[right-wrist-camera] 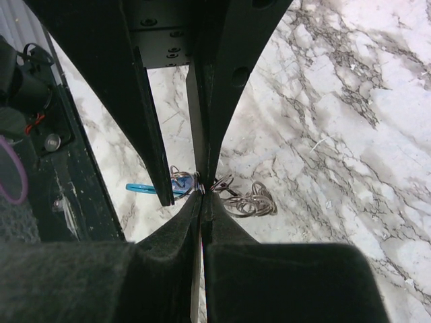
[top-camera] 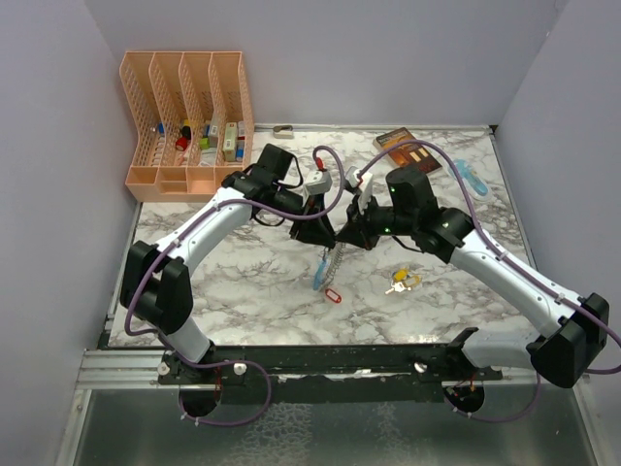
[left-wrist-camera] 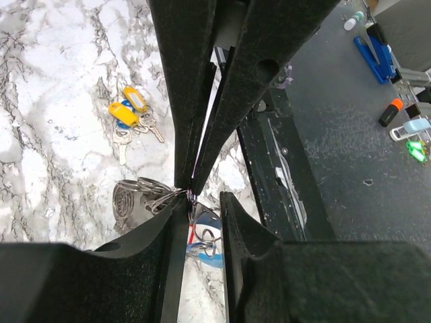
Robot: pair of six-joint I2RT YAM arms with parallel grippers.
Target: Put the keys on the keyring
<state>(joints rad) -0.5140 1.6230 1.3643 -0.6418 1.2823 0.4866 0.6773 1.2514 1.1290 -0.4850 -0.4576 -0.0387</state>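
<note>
We find the right fingers (right-wrist-camera: pixel 192 219) clamped on the keyring (top-camera: pixel 325 264). The left fingers (left-wrist-camera: pixel 168 225) stand slightly apart around it, and we cannot tell if they grip. With so thin a hold, it may twist free onto the bench (top-camera: pixel 243 291).

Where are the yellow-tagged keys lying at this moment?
In the top view, the yellow-tagged keys lie loose on the marble table, right of centre, near the right arm and right of the keyring.

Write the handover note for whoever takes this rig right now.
Left gripper: jaws apart either side of the keyring; grip unclear.
Right gripper: shut on the keyring's wire.
Keys: yellow-tagged bunch on the table, right of the keyring, untouched.
Done: both grippers at the keyring.
Left: thread the keys on.
</note>
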